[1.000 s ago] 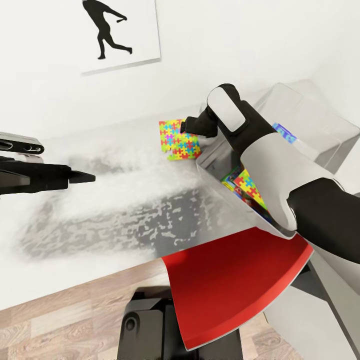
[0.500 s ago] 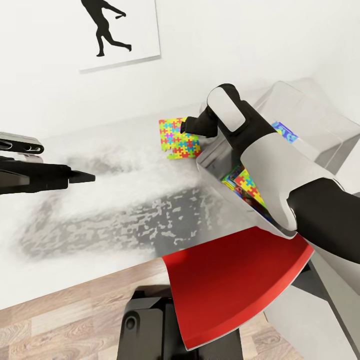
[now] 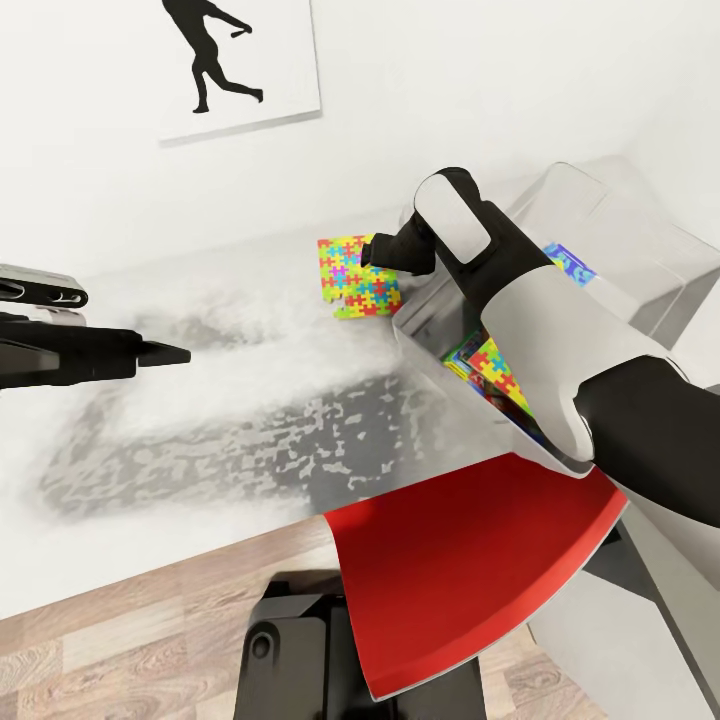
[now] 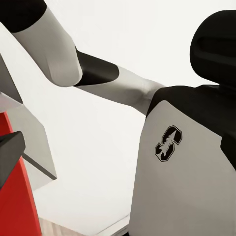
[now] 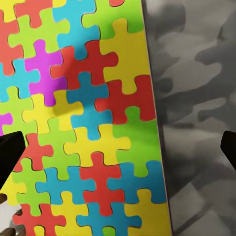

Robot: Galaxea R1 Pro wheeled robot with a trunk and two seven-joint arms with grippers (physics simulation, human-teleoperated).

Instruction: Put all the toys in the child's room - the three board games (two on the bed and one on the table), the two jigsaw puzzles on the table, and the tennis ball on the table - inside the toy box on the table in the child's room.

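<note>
One puzzle (image 3: 497,375) was in the bin (image 3: 425,340); other puzzle (image 3: 355,278) lay on worktop (image 3: 230,400). Right tool (image 5: 118,147) wide open above it, empty; left tool (image 3: 150,352) unclear.

From my remote station, I see the pale grey tabletop (image 3: 240,400), mottled with darker grey patches, running along the white wall. One jigsaw puzzle (image 3: 352,282) lies flat on it near the wall, just beside the corner of the light grey toy box (image 3: 600,215), which also stands on the tabletop at the right. Through the right wrist camera, the puzzle (image 5: 78,123) lies flush on the mottled surface. Wood-plank floor (image 3: 120,640) shows below the tabletop's near edge.
</note>
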